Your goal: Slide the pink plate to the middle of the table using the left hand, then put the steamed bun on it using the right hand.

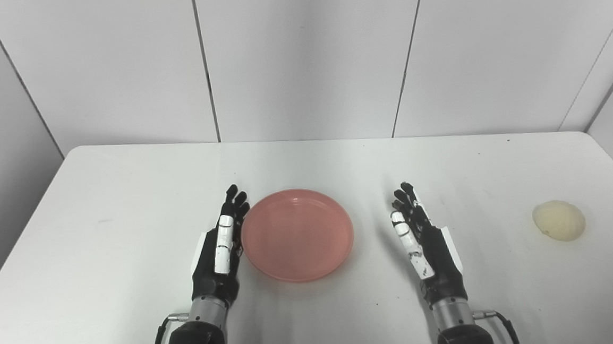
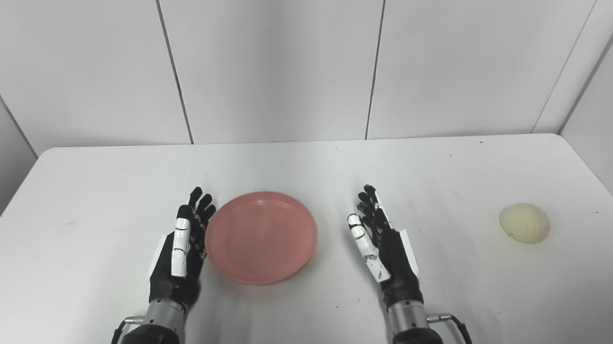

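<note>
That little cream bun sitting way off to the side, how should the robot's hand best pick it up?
The steamed bun is a low, rounded dome lying alone on the table, with nothing beside it. Probably best for the right hand, now open and well apart from it, to come from above and close fingers and thumb around its widest part, near the base. It looks soft, so a gentle squeeze.
</note>
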You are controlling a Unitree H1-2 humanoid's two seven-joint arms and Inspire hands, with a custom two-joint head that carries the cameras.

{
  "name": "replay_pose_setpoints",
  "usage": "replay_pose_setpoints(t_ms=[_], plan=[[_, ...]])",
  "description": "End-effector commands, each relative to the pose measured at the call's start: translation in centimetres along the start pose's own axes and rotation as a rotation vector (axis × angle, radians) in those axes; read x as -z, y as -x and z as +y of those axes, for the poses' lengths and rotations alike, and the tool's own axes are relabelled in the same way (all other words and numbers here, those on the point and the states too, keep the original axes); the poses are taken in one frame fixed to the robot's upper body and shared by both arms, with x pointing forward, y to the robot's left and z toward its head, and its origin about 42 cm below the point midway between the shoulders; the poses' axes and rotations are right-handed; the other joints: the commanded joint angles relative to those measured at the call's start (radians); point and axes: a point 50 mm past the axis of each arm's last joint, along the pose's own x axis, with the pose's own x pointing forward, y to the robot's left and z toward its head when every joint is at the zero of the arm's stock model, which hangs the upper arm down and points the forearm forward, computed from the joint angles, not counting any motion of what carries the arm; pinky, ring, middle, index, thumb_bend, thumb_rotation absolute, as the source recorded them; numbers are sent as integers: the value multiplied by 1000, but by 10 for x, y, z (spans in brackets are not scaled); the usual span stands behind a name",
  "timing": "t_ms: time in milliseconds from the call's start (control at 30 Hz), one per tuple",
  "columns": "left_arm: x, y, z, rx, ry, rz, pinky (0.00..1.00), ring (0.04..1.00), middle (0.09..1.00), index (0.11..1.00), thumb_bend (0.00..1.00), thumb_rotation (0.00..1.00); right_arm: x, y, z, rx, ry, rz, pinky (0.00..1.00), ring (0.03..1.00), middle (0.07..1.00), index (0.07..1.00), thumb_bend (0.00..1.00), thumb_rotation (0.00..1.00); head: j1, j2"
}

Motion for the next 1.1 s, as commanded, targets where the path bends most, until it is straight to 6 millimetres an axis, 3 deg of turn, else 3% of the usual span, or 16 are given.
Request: replay_pose_setpoints(t_ms=[0,433,533,767,867,900,1067], plan=[[3,2,-1,32,-1,14,1000,1000,1000,1000,612,1000,-7,-6,5,2,-1,-41,951,936,942,957,552,860,1,-1],[8,-8,2,43,-29,0,1000,1000,1000,1000,601,1000,-3,-6,2,-6,11,-45,951,948,946,961,509,851,9,-32],[10,-11,2,43,-29,13,1000,1000,1000,1000,600,1000,-3,-8,-2,0,14,-49,952,937,939,957,545,859,1,-45],[11,-16,0,69,-42,-8,1000,1000,1000,1000,600,1000,-16,-19,-18,70,5,-72,987,958,944,959,551,818,-51,-70],[12,-18,2,66,-58,-8,1000,1000,1000,999,594,1000,-28,-30,-34,133,53,-107,935,923,924,939,526,722,-76,-81],[13,-18,3,65,-64,0,1000,1000,1000,1000,605,1000,-33,-33,-40,158,66,-124,898,913,911,927,510,632,-82,-84],[15,-20,8,54,-89,3,1000,1000,1000,999,620,1000,-53,-44,-75,284,200,-166,881,908,904,920,503,529,-130,-107]])
